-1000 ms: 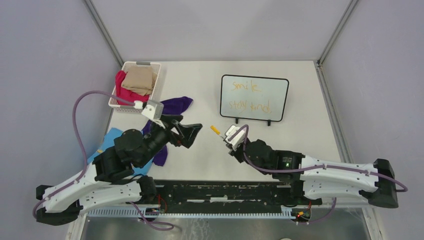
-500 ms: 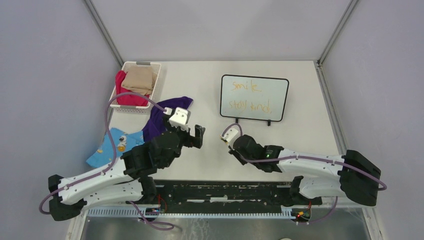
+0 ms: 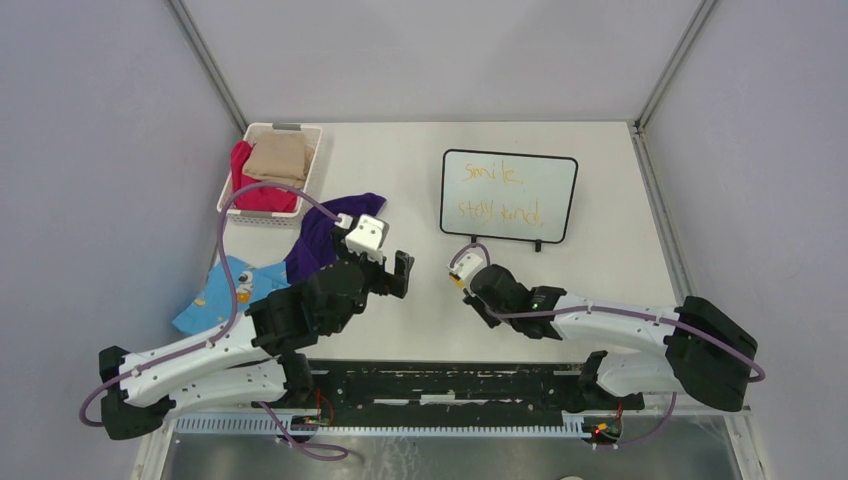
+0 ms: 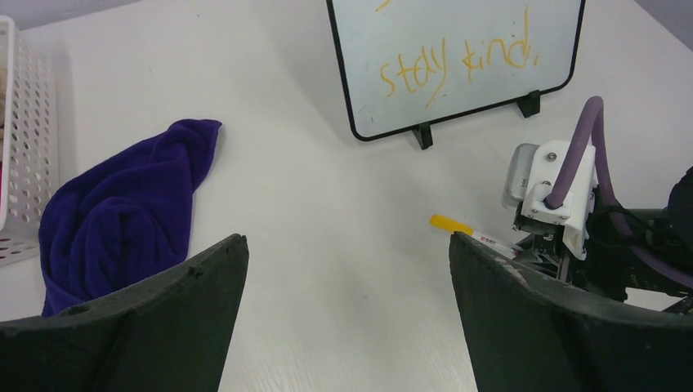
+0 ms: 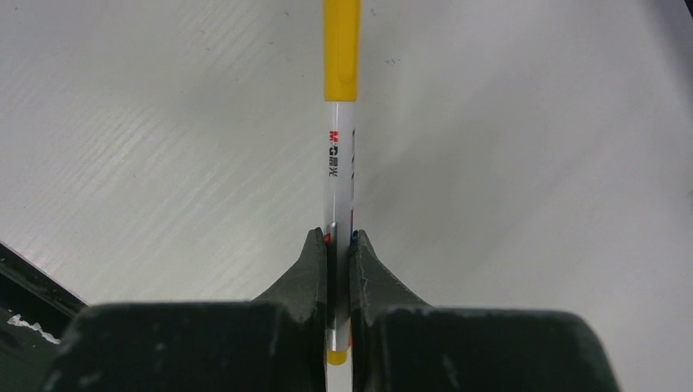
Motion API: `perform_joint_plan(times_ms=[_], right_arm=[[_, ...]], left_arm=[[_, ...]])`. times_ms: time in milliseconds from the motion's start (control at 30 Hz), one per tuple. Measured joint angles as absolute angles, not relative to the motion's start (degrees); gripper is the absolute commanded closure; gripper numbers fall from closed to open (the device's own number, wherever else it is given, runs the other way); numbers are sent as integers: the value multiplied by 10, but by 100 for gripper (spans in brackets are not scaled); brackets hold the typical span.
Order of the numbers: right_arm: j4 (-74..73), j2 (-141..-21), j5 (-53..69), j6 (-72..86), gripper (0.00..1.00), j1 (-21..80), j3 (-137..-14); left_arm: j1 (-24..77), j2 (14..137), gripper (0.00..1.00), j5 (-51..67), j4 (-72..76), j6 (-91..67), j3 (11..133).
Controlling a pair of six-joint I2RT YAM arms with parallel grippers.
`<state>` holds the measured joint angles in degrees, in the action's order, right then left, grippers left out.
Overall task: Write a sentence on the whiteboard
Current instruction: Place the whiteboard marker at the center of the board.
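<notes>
The whiteboard [image 3: 510, 196] stands on its feet at the back of the desk [image 3: 400, 170], just right of centre, the sentence [image 4: 453, 61] already on it in orange, so the step in hand looks like putting away the marker [image 5: 341, 106]. The right tool [image 5: 337, 245] is clenched on its barrel, low over the desk, while the left tool [image 4: 347, 245] gapes empty near it; next calls for a steady handover or set-down

Apparently a robotics lab cell; plain grey panel walls [image 3: 80, 120] on aluminium posts [image 3: 205, 60] enclose a white table [image 3: 400, 150].
</notes>
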<state>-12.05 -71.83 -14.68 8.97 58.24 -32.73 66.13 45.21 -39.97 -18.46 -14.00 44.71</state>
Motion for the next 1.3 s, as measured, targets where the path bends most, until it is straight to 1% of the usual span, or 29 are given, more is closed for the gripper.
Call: perform_joint_plan(times_ms=[267,400,633,800,900,1067,1133,1300], right_arm=[[-121,-716,-138,94,100,577,-327],[-121,-696,-135,96,100,577,-322],[-86,-566,-82,98,100,577,-295],[-37,-492,-33,105,100,577,-288],[-10,-453,-20,111,100,577,-278],[23,-413,-7,118,100,577,-270],[39,-404,-5,120,100,575,-267],[72,-390,11,132,100,574,-249]], left_arm=[[661,453,3,-401,-183,-122,459],[661,458,3,-392,-183,-131,459],[661,526,3,-344,-180,-202,459],[662,597,4,-293,-162,-256,459],[661,621,4,-261,-153,-287,461],[658,617,4,-210,-113,-337,461],[651,604,5,-193,-102,-354,461],[643,559,5,-158,-20,-395,452]])
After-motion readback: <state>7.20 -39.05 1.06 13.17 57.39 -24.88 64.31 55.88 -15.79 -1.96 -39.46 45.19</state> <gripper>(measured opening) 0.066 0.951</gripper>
